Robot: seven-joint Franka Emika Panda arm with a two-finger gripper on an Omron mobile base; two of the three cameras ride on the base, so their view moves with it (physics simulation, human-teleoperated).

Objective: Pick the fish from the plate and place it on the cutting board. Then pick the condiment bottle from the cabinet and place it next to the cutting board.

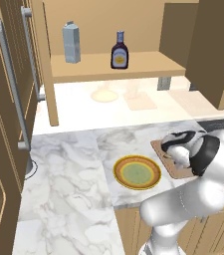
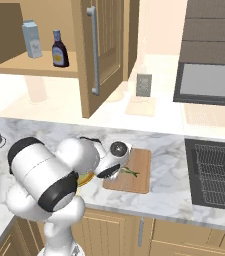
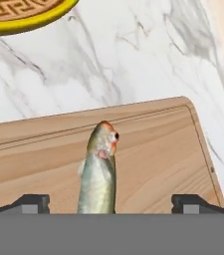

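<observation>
The slender silvery-green fish (image 3: 99,174) lies on the wooden cutting board (image 3: 158,149), head pointing away from the hand. My gripper (image 3: 112,204) is open just above it, a fingertip well clear on each side and neither touching it. In the right base view the fish (image 2: 130,172) lies on the cutting board (image 2: 139,175) beside the hand. The orange-rimmed plate (image 1: 118,172) sits to the board's left with nothing on it. The dark condiment bottle (image 1: 119,51) stands upright on the shelf of the tan cabinet (image 1: 113,67), whose doors are open.
A tall grey-blue carton (image 1: 71,43) stands left of the bottle on the shelf. An open cabinet door (image 2: 101,50) hangs above the counter. A dark sink (image 2: 214,172) lies right of the board. A brown cupboard with long grey handles (image 1: 6,69) is at the left.
</observation>
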